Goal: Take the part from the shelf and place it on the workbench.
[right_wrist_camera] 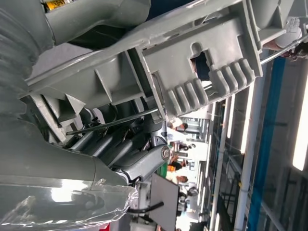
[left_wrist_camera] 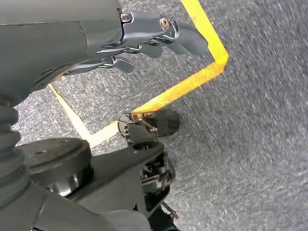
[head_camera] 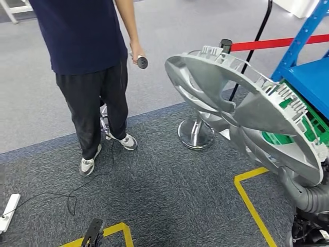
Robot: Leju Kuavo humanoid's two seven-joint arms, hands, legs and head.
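The part (head_camera: 248, 103) is a large silver wheel cover with ribbed clips along its rim, held tilted in the air at the right of the head view. My right hand (right_wrist_camera: 120, 149) grips it from below, dark fingers wrapped round the rim and wire ring of the part (right_wrist_camera: 203, 62). In the head view the cover hides that hand's fingers, but the grey thumb shows over its lower edge, beside the ribbed wrist (head_camera: 306, 198). My left hand (left_wrist_camera: 145, 38) hangs over the carpet with its fingers stretched out and holds nothing.
A person (head_camera: 89, 67) in a dark shirt stands close at the left, holding a small device (head_camera: 142, 62). A blue shelf (head_camera: 310, 77) with a green crate (head_camera: 306, 128) is at the right. A barrier post's chrome base (head_camera: 196, 134), red belt (head_camera: 271, 43) and yellow floor tape (head_camera: 252, 200) lie ahead.
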